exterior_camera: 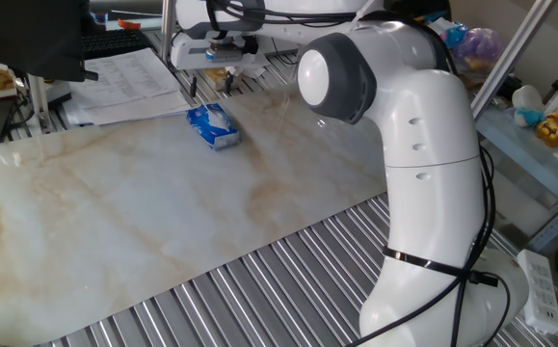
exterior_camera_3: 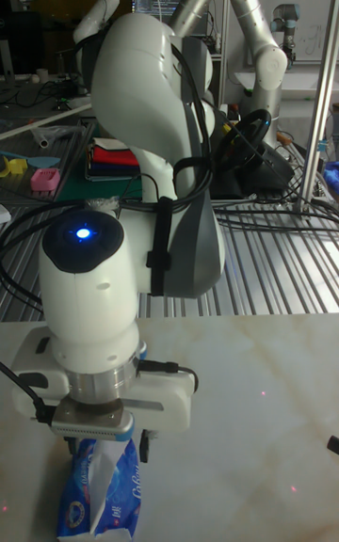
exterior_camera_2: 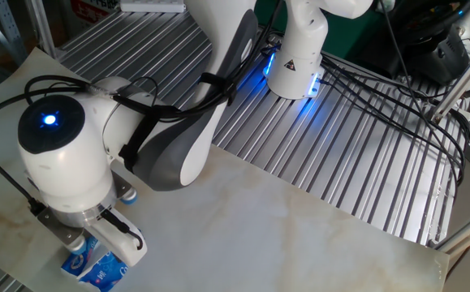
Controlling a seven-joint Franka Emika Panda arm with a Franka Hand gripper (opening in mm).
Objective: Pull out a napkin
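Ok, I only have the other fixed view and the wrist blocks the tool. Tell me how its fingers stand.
Observer: In one fixed view the tool is open, fingers spread above the blue tissue pack.
Operator: Report whether a napkin sticks out.
Observer: Yes, a white napkin puffs up from the pack's top; the fingers hold nothing.
Operator: Say what's near the pack.
Observer: Printed paper sheets lie just beyond it on the table.

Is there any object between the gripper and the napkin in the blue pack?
Nothing visible stands between them. The gripper hangs just above the blue tissue pack, whose white napkin shows at the top opening.
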